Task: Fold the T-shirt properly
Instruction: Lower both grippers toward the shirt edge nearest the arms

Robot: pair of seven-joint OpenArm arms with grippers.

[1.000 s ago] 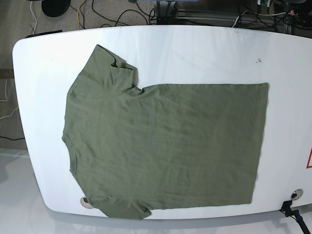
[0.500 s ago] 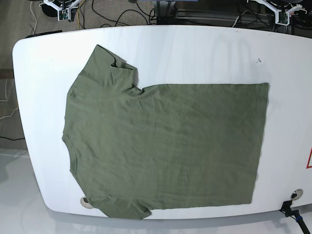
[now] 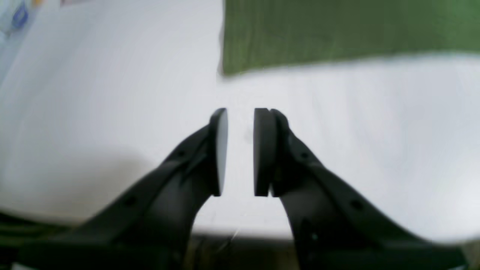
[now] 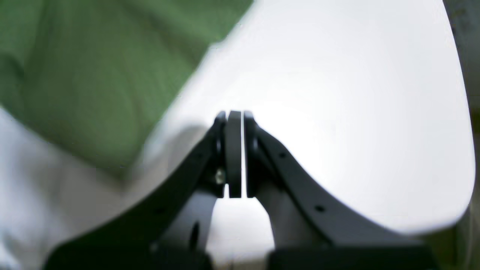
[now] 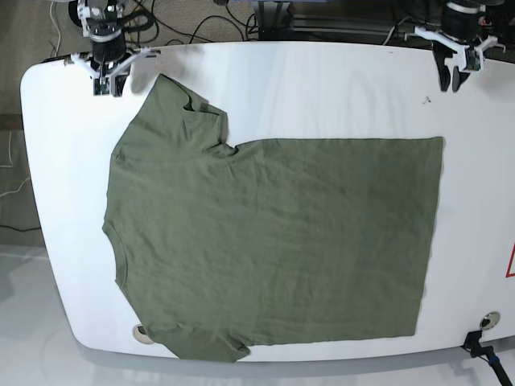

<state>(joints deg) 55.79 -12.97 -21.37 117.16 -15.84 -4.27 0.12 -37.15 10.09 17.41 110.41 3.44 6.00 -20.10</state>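
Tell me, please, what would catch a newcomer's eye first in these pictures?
The olive-green T-shirt dominates, spread flat across most of the white table, one sleeve at the far left corner. Both tools hang over the table's far edge: the right tool just beside that sleeve with pads together, the left tool above bare table, pads slightly apart. Neither touches the shirt.

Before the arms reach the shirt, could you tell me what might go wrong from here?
The right gripper has its jaws nearly shut above bare table; unless it opens, it may push the T-shirt sleeve rather than pinch it. The left gripper is only narrowly open near the hem corner, so it might catch one layer only. The near sleeve reaches the table edge, so a drag could pull cloth off.
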